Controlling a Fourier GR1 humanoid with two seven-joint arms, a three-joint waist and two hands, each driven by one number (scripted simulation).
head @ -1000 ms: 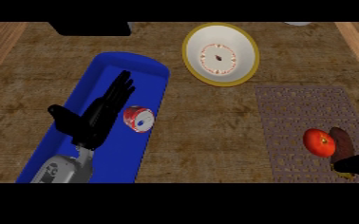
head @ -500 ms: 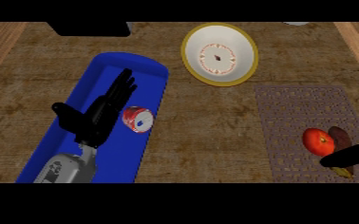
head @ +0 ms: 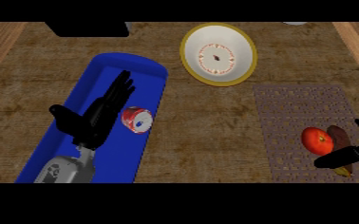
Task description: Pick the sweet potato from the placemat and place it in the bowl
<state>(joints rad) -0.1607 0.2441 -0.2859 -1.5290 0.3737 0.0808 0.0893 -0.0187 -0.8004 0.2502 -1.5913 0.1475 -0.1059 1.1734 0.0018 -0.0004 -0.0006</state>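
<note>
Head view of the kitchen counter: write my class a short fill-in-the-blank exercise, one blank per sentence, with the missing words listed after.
1. The left hand rests open above the long ______ tray.
2. A red and white can lies in the tray, on the left hand's ______ side.
3. The red fruit lies on the ______, touching the brown sweet potato.
4. The bowl has a ______ rim.

Missing words: blue; right; placemat; yellow

Counter (head: 210, 123) rough wood grain; placemat (head: 294, 104) coarse woven cloth; tray (head: 147, 71) smooth glossy blue plastic
</note>
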